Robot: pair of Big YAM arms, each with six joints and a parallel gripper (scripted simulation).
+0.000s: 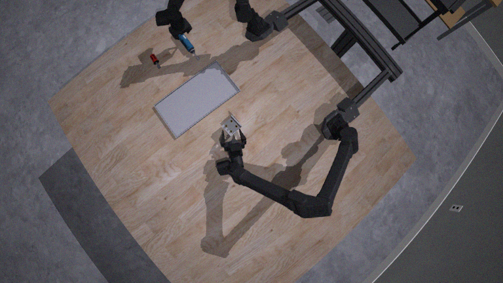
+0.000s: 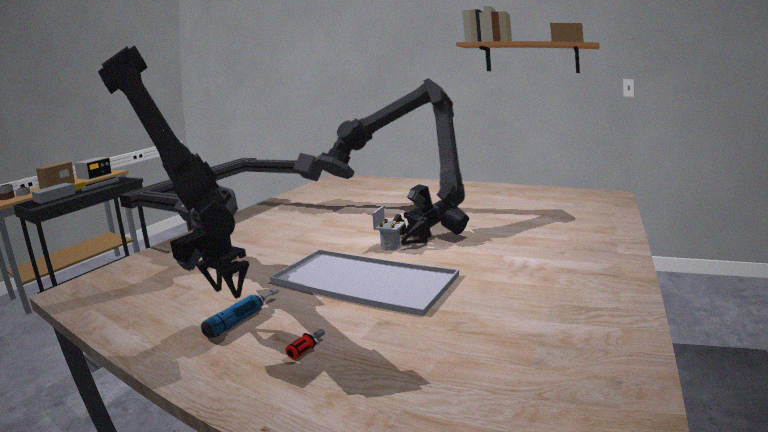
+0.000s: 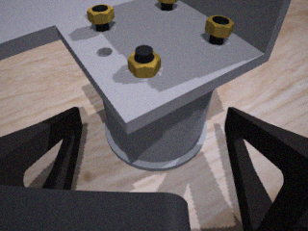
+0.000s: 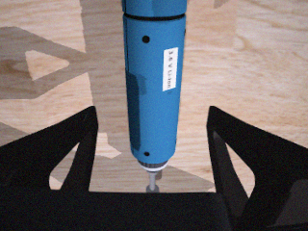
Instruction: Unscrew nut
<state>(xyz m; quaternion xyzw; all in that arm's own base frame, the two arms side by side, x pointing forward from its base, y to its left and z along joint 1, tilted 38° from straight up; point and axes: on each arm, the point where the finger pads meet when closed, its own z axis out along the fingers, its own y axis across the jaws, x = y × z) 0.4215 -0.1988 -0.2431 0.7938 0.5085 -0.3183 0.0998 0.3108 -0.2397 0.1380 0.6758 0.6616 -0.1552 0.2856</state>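
At the centre of the top view, your left end effector [image 1: 232, 135] [image 2: 403, 235] [image 3: 153, 116], wide open and empty, flanks the standing joint module [image 2: 390, 238] [image 3: 156, 130], the nearest nut [image 3: 143, 64] seemingly lowest and unscrewing not begun; upper left, your right end effector [image 2: 227, 291] [image 4: 152, 115], partly open and empty, is above the driver [image 1: 186, 43] [image 2: 233, 315] [image 4: 154, 91].

The bracket [image 1: 229, 122] [image 2: 378, 218] [image 3: 120, 91] looks like matt grey metal, the nuts [image 3: 143, 64] brassy, the tabletop [image 1: 155, 161] [image 2: 538, 302] [image 3: 29, 77] [image 4: 265, 58] grained wood.
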